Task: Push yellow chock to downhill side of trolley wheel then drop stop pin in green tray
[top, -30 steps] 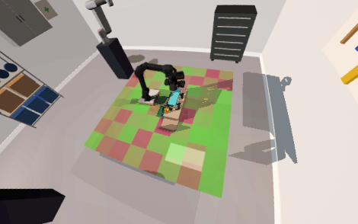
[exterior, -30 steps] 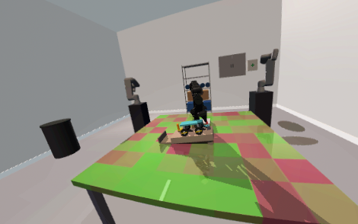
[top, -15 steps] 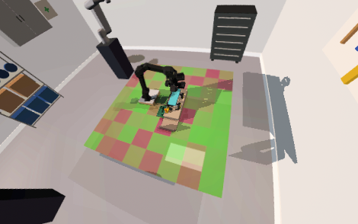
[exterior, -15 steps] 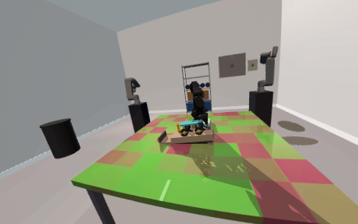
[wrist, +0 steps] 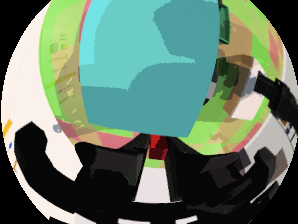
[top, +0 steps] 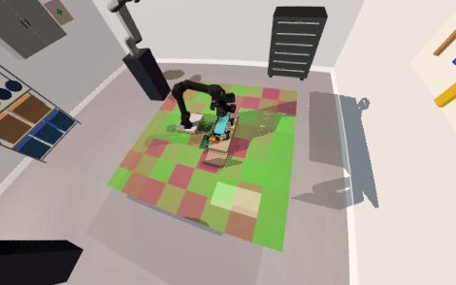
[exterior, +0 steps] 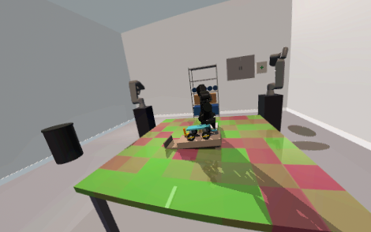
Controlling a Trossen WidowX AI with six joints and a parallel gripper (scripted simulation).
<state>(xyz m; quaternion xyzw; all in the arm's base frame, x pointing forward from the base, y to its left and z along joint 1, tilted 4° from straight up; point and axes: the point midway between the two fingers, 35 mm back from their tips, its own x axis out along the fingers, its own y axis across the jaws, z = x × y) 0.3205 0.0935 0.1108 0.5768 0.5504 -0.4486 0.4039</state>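
Observation:
The trolley with its turquoise deck (top: pixel 222 125) (exterior: pixel 198 128) (wrist: pixel 145 75) stands on the wooden ramp (top: pixel 215 158) (exterior: pixel 199 144). The chock's orange handle (top: pixel 211 140) (exterior: pixel 185 132) shows by the trolley's downhill end, on the tray side; its base and its contact with a wheel are too small to tell. The red pin head (wrist: pixel 158 144) is just beyond the deck's uphill edge in the wrist view. My gripper (wrist: pixel 156 131) is shut on it, one black fingertip on either side. The pin's shaft is hidden. The green tray (top: pixel 204 142) (wrist: pixel 225 24) lies beside the ramp.
The arm's base plate (top: pixel 194 123) is beside the ramp's uphill part. The ramp stands on the green and red checkered table top (top: pixel 181 175) (exterior: pixel 130 179). The trolley's deck fills much of the wrist view, close in front of the fingers.

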